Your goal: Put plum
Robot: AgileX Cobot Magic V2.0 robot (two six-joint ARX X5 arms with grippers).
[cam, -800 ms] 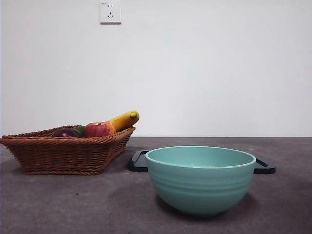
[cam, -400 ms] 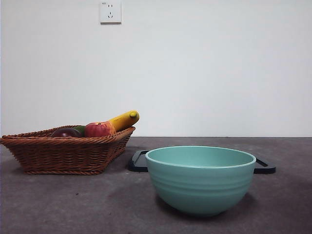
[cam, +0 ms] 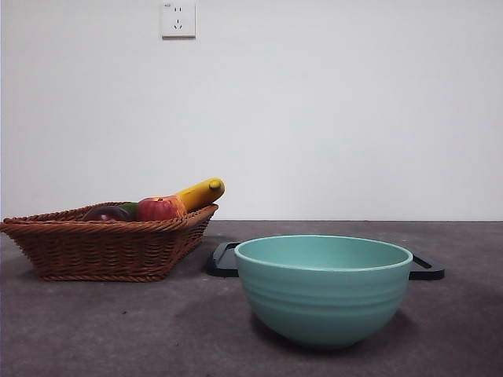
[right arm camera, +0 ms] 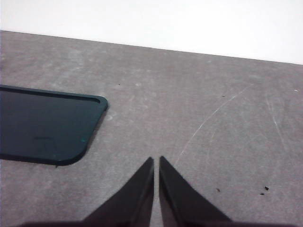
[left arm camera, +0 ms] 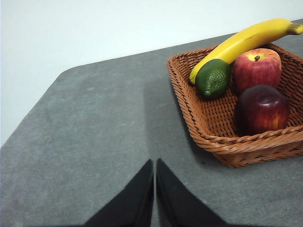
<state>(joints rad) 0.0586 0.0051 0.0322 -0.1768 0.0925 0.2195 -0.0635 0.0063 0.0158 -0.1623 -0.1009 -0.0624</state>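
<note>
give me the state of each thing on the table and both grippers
plum: lying in the basket, untouched
wicker basket: upright, holding four fruits
apple: in the basket, stem up
banana: lying over the basket rim
green fruit: beside the banana
teal bowl: upright
dark tray: flat
left gripper: shut, holding nothing
right gripper: shut, holding nothing

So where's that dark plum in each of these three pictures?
Front view: the plum peeks over the basket rim at the left, beside the red apple.
Left wrist view: it lies in the basket's near corner, in front of the apple.
Right wrist view: not in it; only the dark tray and table show.
Shared landmark: the yellow banana, sticking out past the basket's edge.
</note>
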